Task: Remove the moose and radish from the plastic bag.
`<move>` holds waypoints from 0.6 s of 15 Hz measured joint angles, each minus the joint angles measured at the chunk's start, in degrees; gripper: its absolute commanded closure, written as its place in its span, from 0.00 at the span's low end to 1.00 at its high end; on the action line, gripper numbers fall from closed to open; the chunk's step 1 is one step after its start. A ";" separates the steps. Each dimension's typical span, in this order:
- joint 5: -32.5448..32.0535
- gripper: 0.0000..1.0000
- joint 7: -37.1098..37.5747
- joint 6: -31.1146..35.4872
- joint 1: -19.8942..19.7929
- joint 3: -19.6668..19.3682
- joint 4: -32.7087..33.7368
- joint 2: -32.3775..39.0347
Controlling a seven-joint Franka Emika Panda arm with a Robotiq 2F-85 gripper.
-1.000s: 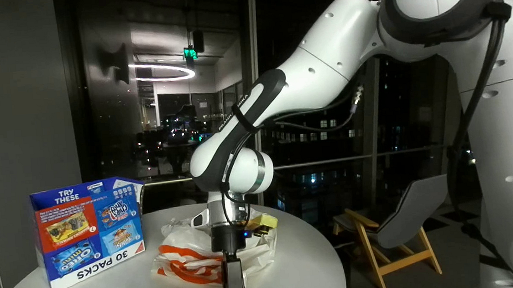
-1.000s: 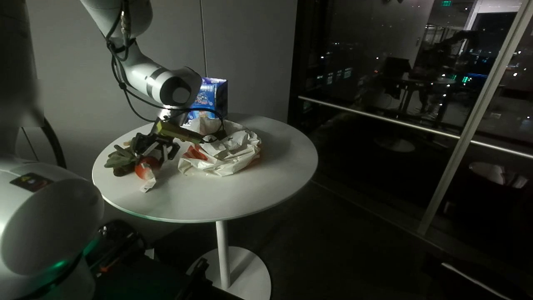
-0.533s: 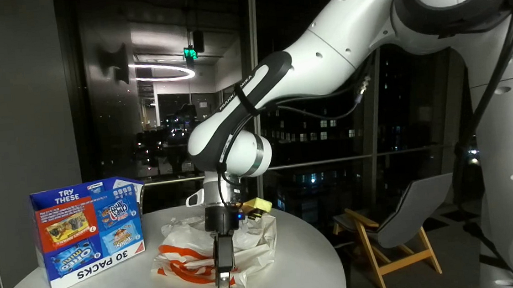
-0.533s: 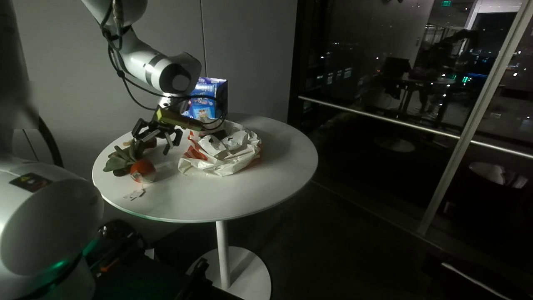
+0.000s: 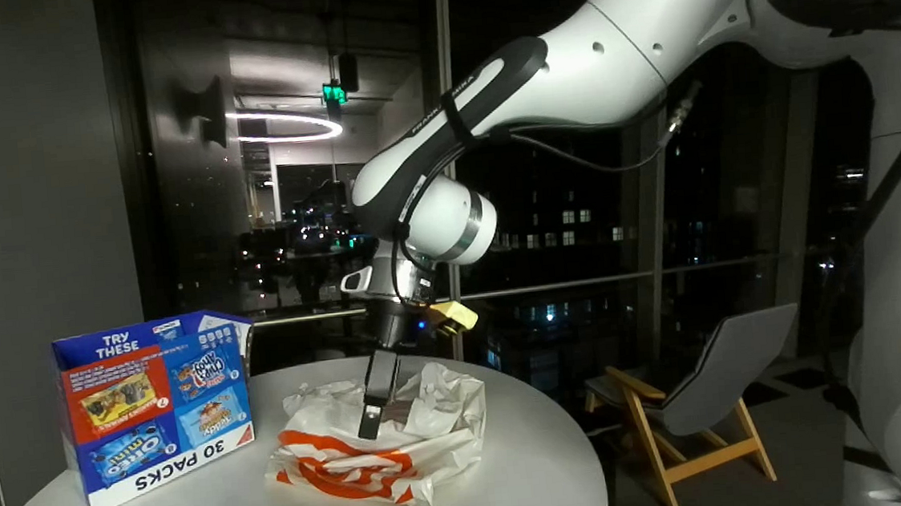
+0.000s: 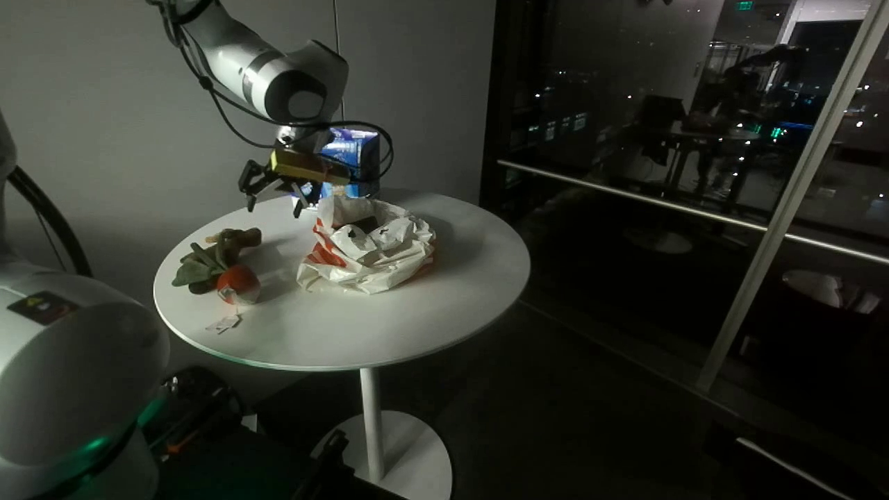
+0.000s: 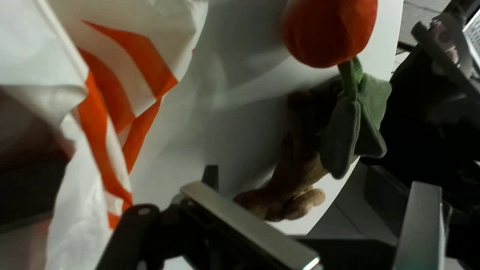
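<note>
Though aslant, fingers [image 5: 381,377] apart above the table [image 6: 389,323]

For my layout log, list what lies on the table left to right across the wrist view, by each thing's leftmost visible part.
Plastic bag → moose → radish. The radish overlaps the moose, but the moose reaches further left.

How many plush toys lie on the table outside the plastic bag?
2, both left of the bag in an exterior view: the radish, and the moose partly behind the radish's leaves. The bag could hide others.
</note>
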 measured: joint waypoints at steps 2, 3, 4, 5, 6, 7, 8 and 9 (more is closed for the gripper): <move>1.89 0.00 0.02 4.39 -0.02 -0.38 -0.87 -2.27; 2.46 0.00 0.32 6.43 -0.01 -0.55 -1.39 -3.27; 2.53 0.00 1.23 8.17 -0.01 -0.72 -1.90 -4.16; 2.52 0.00 2.40 9.67 0.00 -0.89 -2.43 -4.93; 2.46 0.00 2.63 9.84 0.06 -1.04 -2.64 -5.26; 2.45 0.00 2.61 9.76 0.12 -1.13 -2.67 -5.18; 2.45 0.00 2.61 9.76 0.17 -1.15 -2.69 -5.00; 2.45 0.00 2.60 9.76 0.18 -1.16 -2.68 -4.75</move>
